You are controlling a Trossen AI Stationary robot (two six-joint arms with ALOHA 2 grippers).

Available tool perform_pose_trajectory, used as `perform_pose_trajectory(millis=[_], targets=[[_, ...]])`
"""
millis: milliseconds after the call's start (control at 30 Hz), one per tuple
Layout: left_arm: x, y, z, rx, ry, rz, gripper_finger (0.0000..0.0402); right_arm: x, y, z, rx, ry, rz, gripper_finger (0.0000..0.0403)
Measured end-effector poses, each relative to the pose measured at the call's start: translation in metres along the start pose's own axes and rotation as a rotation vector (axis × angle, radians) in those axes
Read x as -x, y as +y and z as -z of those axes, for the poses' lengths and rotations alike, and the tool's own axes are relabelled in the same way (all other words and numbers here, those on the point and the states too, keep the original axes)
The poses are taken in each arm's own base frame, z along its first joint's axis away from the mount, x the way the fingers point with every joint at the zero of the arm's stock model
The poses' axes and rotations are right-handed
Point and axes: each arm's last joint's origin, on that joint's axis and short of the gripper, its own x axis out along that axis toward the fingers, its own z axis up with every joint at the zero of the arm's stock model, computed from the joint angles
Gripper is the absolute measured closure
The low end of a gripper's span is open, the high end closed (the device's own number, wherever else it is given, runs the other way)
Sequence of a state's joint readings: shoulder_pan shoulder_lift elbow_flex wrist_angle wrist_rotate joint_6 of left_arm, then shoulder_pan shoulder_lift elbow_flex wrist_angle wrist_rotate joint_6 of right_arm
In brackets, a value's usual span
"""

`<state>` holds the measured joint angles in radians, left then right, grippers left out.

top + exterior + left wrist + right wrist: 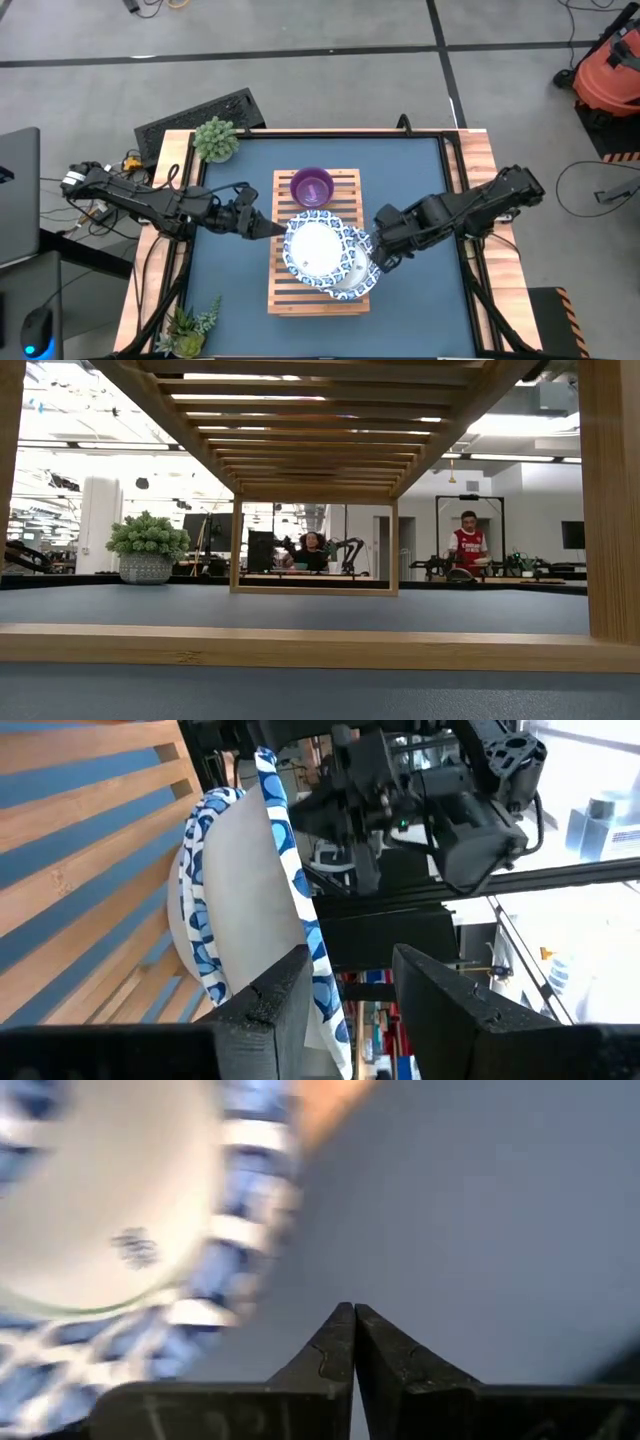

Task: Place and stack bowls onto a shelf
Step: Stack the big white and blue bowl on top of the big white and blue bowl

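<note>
White dishes with blue patterned rims (318,250) sit piled on the light-wood slatted shelf (345,185), dead centre of the dark blue tabletop (230,290). The top dish lies big and round over the middle slats, and at least one more dish (355,280) pokes out beneath it toward five o'clock, so the pile is offset, not neat. At twelve o'clock from the pile, the purple bowl (312,187) stands upright on the shelf's far end, close to the dishes but apart.

Left gripper (270,228) comes in at nine o'clock, right at the top dish's rim. From its wrist camera the two dark fingers (270,1005) are spread with a clear gap, and the patterned rim (300,920) lies just by the inner finger; whether it touches, I cannot tell.

Right gripper (372,258) is at three o'clock of the pile, up against the dishes. Its wrist view shows the fingertips (336,1342) pressed together, nothing between them, with a dish's inside (110,1210) just beside and blue tabletop ahead.

Outward now: a potted plant (216,138) at the table's eleven o'clock corner, another (187,325) at seven o'clock. Beyond the table, through the shelf's frame, two people (466,546) in the room.
</note>
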<state>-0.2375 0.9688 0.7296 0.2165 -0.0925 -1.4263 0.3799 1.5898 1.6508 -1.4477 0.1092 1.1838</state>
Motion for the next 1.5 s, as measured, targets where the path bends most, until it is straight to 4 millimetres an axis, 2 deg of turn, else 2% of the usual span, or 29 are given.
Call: perform_pose_trajectory(millis=[233,433,667,833,1100,1500], targets=[[0.000,0.000,-0.001,0.009,-0.020,-0.004,0.0272,0.001,0.015,-0.019,0.096,-0.074,-0.210,0.0383],[-0.004,0.003,0.000,0.008,-0.021,-0.020,0.0272,0.000,0.012,-0.029,0.097,-0.093,-0.209,0.0370],[-0.023,0.020,0.007,0.019,0.034,-0.081,0.0272,-0.001,0.007,-0.042,0.121,-0.123,-0.214,0.0382],[-0.030,0.027,0.009,0.015,0.059,-0.107,0.0272,-0.001,0.004,-0.048,0.116,-0.135,-0.208,0.0372],[-0.027,0.024,0.008,-0.026,0.051,-0.099,0.0272,-0.001,0.005,-0.051,0.135,-0.171,-0.215,0.0377],[-0.008,0.011,0.005,-0.034,0.083,-0.060,0.0272,-0.001,0.005,-0.051,0.156,-0.181,-0.206,0.0362]])
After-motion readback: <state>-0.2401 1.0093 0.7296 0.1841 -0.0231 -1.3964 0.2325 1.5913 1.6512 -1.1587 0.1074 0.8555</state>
